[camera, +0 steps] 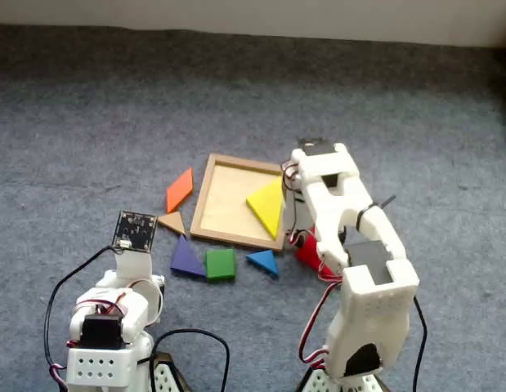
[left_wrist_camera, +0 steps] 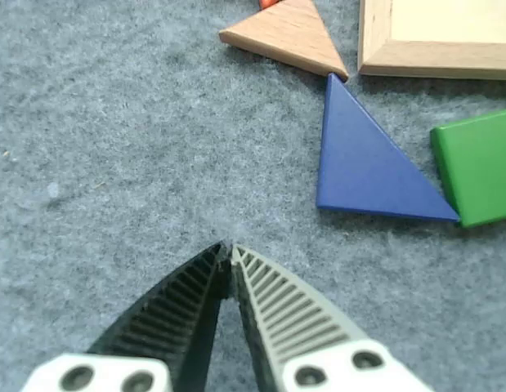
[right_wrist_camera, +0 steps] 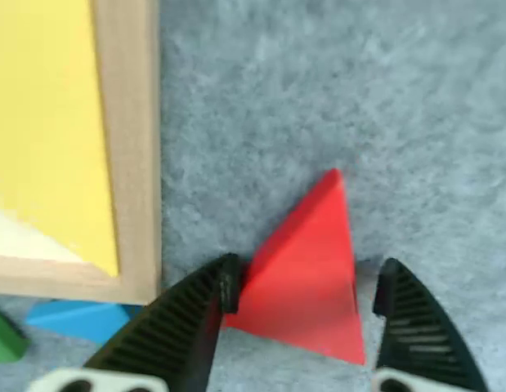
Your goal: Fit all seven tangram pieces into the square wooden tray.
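Right wrist view: right gripper (right_wrist_camera: 308,284), fingers spread, straddling red triangle (right_wrist_camera: 306,269), which lies on the carpet (right_wrist_camera: 359,82) just beside the tray (right_wrist_camera: 126,163) rim. One finger seems to touch the piece, though contact is hard to confirm.

Step in hand, by judgement: letting go of the red triangle. Next move calls for closing on its edges, lifting, and turning it to seat against yellow triangle (right_wrist_camera: 40,122), already in the tray.

Right arm: extended along the tray's side, wrist pitched down.

Left gripper (left_wrist_camera: 230,261): fingers closed on nothing, low over carpet near dark blue triangle (left_wrist_camera: 367,163).

Soft even light, moderately bright, short faint shadows
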